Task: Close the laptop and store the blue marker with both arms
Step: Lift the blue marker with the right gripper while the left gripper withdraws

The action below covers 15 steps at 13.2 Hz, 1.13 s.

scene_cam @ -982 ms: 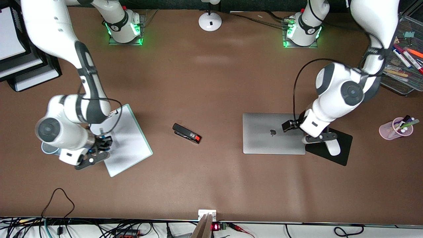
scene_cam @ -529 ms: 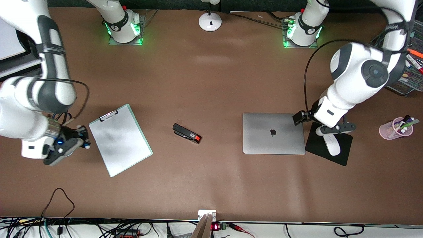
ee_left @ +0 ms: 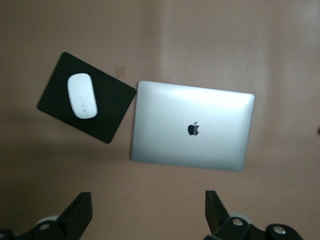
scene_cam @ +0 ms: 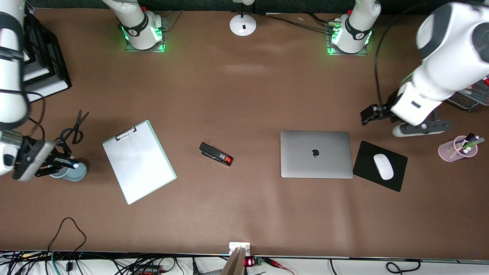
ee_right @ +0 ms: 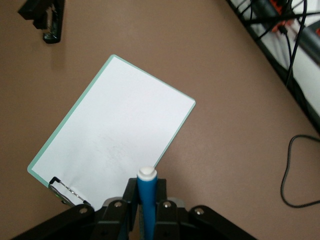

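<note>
The laptop lies closed on the table, lid up, and also shows in the left wrist view. My left gripper is open and empty, up over bare table beside the laptop's corner at the left arm's end; its fingers stand wide apart. My right gripper is shut on the blue marker, which hangs over a pale blue cup at the right arm's end. In the right wrist view the marker stands between the fingers, pale end out.
A white clipboard lies beside the cup, scissors close by. A black stapler is mid-table. A mouse on a black pad sits beside the laptop. A pink pen cup stands at the left arm's end.
My right gripper carried the marker off the clipboard to above the blue cup. My left gripper rose off the laptop lid and moved out toward the left arm's end.
</note>
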### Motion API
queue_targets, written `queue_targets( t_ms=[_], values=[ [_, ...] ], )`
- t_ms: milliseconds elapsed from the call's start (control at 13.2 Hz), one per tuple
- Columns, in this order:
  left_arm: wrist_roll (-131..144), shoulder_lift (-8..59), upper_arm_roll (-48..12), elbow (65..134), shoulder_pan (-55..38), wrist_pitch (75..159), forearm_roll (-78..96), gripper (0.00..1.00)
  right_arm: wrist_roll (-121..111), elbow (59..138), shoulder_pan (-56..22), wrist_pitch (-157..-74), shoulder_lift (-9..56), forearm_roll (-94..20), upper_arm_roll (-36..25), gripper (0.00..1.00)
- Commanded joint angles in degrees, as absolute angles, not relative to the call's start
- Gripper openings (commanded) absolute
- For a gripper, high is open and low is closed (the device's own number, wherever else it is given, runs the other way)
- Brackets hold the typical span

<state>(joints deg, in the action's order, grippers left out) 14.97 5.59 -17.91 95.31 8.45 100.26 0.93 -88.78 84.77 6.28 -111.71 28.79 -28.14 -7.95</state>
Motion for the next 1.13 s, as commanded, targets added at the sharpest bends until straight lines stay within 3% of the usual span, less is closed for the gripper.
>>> queue_targets(
  t_ms=[0,453,1058],
  values=[
    [7.9,2.6,-18.0,94.1,11.2,95.5,1.3,1.0,-99.1,84.2,9.6,-108.4,27.8,-34.3,-7.3,0.02],
    [6.5,-2.8,-18.4,94.2,11.3,88.5,-1.8,1.0,-115.6,79.0,14.7,-94.5,30.3,-38.6,-7.3,0.02],
    [4.1,-6.2,-17.9,93.9,13.1,87.5,-1.8,1.0,-122.9,75.5,19.7,-92.2,36.6,-42.0,-7.1,0.02]
  ],
)
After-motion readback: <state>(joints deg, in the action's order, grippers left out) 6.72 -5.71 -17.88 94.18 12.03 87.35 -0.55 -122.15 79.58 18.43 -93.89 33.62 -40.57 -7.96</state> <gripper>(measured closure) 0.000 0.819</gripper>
